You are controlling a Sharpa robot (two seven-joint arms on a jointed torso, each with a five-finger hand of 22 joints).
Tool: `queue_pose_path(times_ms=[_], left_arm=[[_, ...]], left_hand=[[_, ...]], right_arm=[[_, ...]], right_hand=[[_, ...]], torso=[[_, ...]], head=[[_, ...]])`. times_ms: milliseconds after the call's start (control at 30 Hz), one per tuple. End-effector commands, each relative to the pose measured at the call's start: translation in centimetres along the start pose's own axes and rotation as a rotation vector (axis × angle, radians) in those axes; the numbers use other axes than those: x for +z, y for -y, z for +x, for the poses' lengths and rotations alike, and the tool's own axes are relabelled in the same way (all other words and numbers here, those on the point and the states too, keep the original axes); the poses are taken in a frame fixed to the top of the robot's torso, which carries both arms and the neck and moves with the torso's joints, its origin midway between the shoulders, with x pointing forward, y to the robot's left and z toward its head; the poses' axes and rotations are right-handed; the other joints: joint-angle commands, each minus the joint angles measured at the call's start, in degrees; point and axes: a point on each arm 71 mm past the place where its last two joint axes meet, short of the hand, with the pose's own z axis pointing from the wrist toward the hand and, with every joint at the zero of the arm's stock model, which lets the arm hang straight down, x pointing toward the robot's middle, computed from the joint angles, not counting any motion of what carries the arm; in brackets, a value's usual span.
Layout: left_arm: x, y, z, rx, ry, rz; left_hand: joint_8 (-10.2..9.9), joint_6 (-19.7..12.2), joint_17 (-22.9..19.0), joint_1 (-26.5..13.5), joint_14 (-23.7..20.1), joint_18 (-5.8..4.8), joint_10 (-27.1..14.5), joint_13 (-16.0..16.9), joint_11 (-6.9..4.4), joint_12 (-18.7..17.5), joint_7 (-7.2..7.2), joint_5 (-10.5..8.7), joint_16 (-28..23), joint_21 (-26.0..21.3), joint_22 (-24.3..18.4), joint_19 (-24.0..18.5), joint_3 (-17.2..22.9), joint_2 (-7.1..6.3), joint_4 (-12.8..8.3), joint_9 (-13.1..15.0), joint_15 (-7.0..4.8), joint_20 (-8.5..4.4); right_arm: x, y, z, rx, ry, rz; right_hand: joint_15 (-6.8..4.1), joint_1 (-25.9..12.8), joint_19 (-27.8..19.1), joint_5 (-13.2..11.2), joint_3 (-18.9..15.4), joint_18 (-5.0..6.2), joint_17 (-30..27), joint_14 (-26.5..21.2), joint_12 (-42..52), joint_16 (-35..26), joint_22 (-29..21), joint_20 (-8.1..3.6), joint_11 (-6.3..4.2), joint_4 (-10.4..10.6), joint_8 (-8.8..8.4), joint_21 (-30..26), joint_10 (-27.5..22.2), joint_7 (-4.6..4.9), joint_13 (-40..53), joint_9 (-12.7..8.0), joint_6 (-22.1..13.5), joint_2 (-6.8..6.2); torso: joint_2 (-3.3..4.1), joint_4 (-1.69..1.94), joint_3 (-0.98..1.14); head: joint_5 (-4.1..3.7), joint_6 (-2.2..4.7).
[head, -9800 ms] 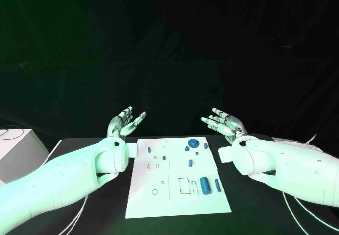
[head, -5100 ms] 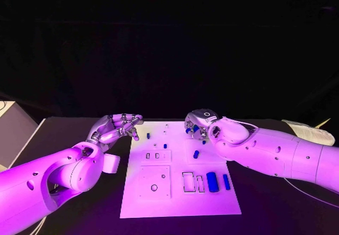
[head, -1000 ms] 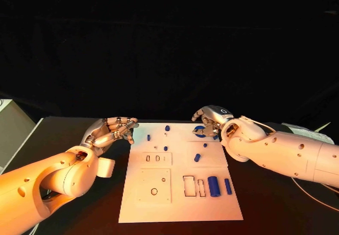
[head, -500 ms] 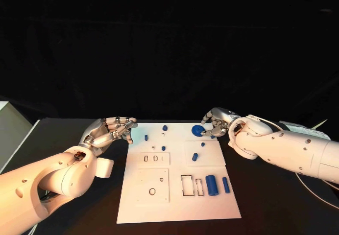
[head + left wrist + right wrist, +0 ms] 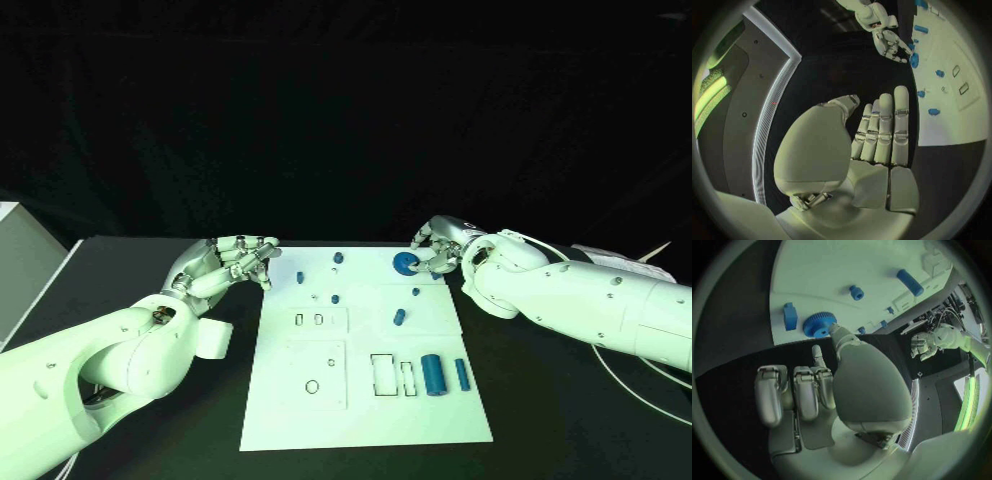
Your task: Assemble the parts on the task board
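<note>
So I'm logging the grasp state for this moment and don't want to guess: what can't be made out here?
- Whether the right hand grips the blue gear or only touches it: in the head view the fingers cover its side; the right wrist view shows one fingertip against its rim.
- Left hand: curled fingers hide the palm in the head view.
- Small parts on the task board: too small to tell their fine details.
</note>
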Motion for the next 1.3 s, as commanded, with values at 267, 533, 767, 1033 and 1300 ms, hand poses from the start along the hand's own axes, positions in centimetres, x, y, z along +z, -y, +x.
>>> queue_pose_path(times_ms=[267,533,767,1033,1300], left_arm=[[0.1,0.0,0.3,-0.007,-0.021,0.007],[0.1,0.0,0.3,-0.007,-0.021,0.006],[0.1,0.0,0.2,-0.006,-0.020,0.005],[0.1,0.0,0.3,-0.006,-0.020,0.005],[0.1,0.0,0.2,-0.006,-0.020,0.004]], left_hand=[[0.4,-0.5,0.1,0.0,-0.4,0.76,-0.5,0.1,-0.09,-0.3,-0.07,-0.26,0.3,0.2,0.1,-0.3,0.3,0.13,0.1,0.1,-0.10,0.06],[0.4,-0.5,0.1,0.0,-0.4,0.76,-0.5,0.1,-0.09,-0.3,-0.07,-0.26,0.3,0.2,0.1,-0.3,0.3,0.13,0.1,0.1,-0.10,0.06],[0.4,-0.5,0.1,0.0,-0.4,0.76,-0.5,0.1,-0.09,-0.3,-0.07,-0.26,0.3,0.2,0.1,-0.3,0.3,0.13,0.1,0.1,-0.10,0.06],[0.4,-0.5,0.1,0.0,-0.4,0.76,-0.5,0.1,-0.09,-0.3,-0.07,-0.26,0.3,0.2,0.1,-0.3,0.3,0.13,0.1,0.1,-0.10,0.06],[0.4,-0.5,0.1,0.0,-0.4,0.76,-0.5,0.1,-0.09,-0.3,-0.07,-0.26,0.3,0.2,0.1,-0.3,0.3,0.13,0.1,0.1,-0.10,0.06]], right_arm=[[0.9,0.1,0.9,0.007,-0.062,0.040],[1.2,0.0,1.1,0.012,-0.078,0.047],[1.3,0.0,1.2,0.015,-0.090,0.048],[1.4,-0.3,1.4,0.022,-0.097,0.035],[1.3,-0.9,1.1,-0.013,-0.033,-0.012]], right_hand=[[0.27,0.1,4.4,0.2,-0.2,-0.56,14.1,5.8,0.1,0.2,10.3,0.52,0.29,0.7,0.11,0.4,6.1,0.18,15.1,0.0,-0.1,-0.12],[0.35,-0.3,4.4,0.3,-0.5,-0.57,14.3,5.8,0.1,0.3,10.4,0.59,0.36,1.3,-0.01,0.5,6.1,0.24,15.1,0.0,-0.4,-0.35],[0.39,-0.4,4.4,0.9,-0.5,-0.61,14.4,5.9,0.1,0.3,10.6,0.64,0.37,1.8,0.06,0.6,6.1,0.23,15.1,0.0,-0.3,-0.18],[0.19,0.3,4.4,3.1,1.0,-0.65,14.4,5.9,0.1,0.3,10.8,0.57,0.12,2.9,0.73,0.8,6.1,-0.06,15.1,0.3,1.2,0.91],[-1.22,2.7,4.5,3.2,8.0,-0.70,14.5,5.9,0.1,0.3,11.2,-0.62,-0.98,1.9,1.96,1.0,6.1,-1.31,15.1,0.5,4.4,2.29]], torso=[[-0.06,0.02,0.01],[-0.09,-0.02,0.00],[-0.05,-0.03,-0.02],[-0.08,0.02,-0.02],[-0.07,0.01,0.00]], head=[[0.03,-0.35],[0.06,-0.48],[0.03,-0.48],[0.00,-0.53],[0.07,-0.46]])
